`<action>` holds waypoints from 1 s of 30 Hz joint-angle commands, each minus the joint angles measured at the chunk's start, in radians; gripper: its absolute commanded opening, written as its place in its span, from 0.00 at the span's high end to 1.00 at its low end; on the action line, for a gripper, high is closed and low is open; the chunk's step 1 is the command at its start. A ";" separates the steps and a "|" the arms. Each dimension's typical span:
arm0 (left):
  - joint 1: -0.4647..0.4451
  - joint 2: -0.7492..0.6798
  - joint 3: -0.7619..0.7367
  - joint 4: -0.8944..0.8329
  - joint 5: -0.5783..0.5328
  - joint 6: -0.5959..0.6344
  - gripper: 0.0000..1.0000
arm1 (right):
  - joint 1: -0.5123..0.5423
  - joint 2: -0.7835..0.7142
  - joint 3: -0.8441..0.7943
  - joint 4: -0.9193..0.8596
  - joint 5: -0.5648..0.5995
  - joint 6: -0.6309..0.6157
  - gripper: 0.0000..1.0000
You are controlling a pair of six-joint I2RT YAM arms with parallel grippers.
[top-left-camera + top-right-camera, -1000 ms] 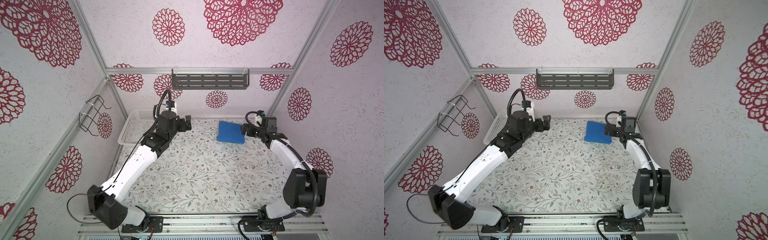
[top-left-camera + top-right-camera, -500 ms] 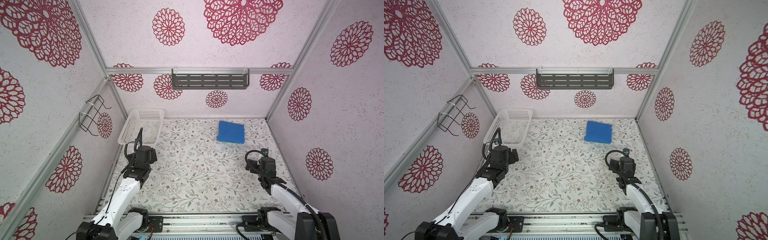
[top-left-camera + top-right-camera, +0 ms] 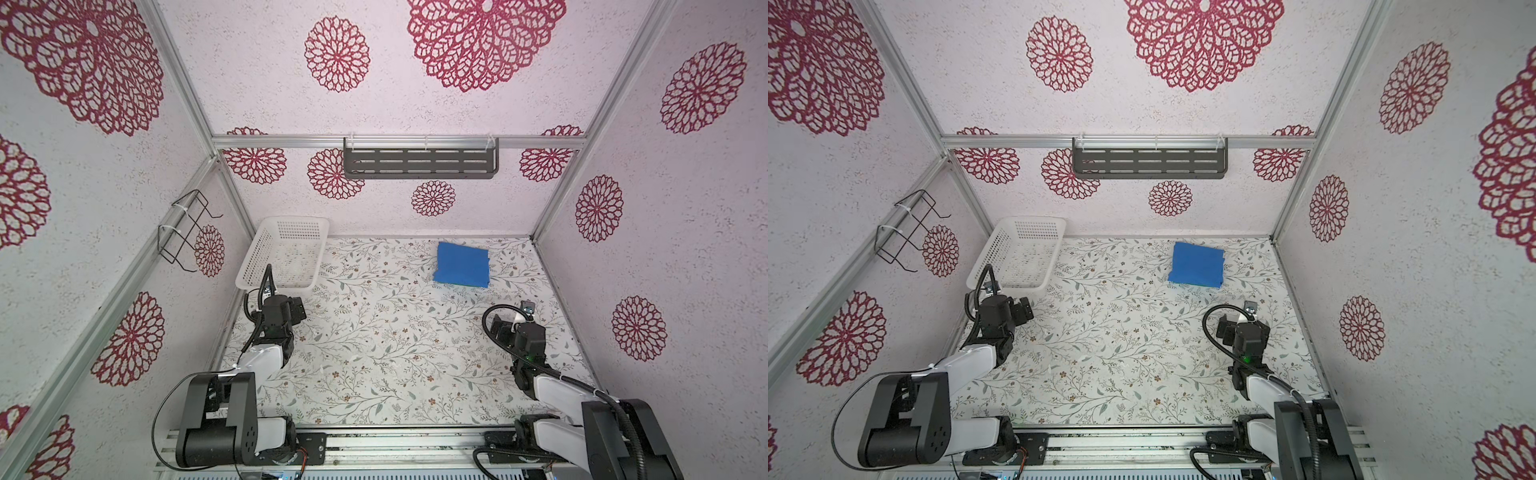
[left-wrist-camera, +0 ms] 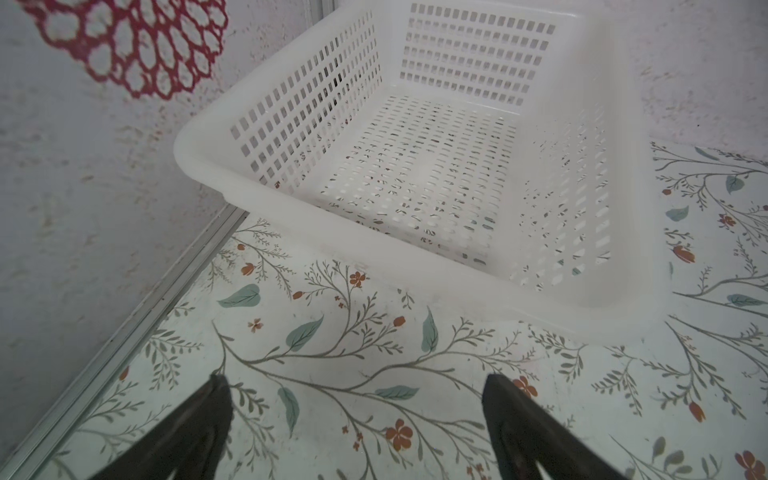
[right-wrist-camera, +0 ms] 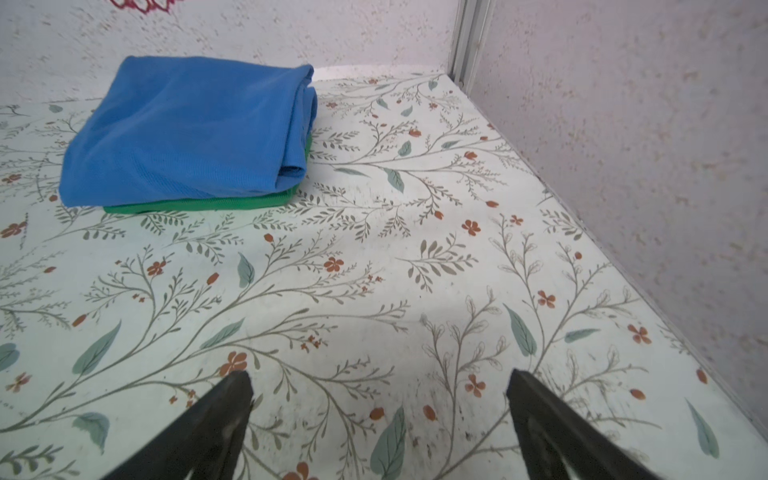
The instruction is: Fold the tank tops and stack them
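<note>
Tank tops are stacked in one folded pile: the blue tank top lies uppermost, folded into a rough rectangle with soft creases and a rolled, layered edge along one side. The green tank top is pressed flat beneath it, so that only a narrow strip of its edge is shown. The pile is set on the table by the same back wall as the white basket, well apart from it and to its right in both top views. The table is covered with a pale sheet printed with grey-green leafy sprigs and small rust-red flowers, and faint scuffs are seen on it. The space is enclosed by pale speckled walls stamped with crimson lace-like medallions and joined by aluminium rails. A dark slotted shelf is fixed to the back wall above and to the right of the basket, and a black wire rack is tied to the side wall just beside the basket, higher up. Through the basket's perforated floor only the table's print is seen. The left gripper is held just in front of the basket's near rim, its jaws spread wide over the printed sheet. The right gripper is held far from the basket at the opposite side, its jaws likewise spread wide, apart from the pile.
</note>
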 commanded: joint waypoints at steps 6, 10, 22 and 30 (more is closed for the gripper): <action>0.106 0.046 -0.010 0.246 0.145 -0.005 0.03 | 0.009 0.071 0.019 0.229 0.037 -0.080 0.01; 0.113 0.085 -0.010 0.293 0.164 0.013 0.03 | 0.008 0.111 0.033 0.265 0.051 -0.096 0.01; 0.080 0.176 -0.047 0.441 0.202 0.063 0.03 | -0.004 0.332 0.018 0.565 0.093 -0.100 0.01; 0.059 0.182 -0.052 0.454 0.162 0.073 0.03 | -0.031 0.364 0.058 0.507 0.048 -0.080 0.01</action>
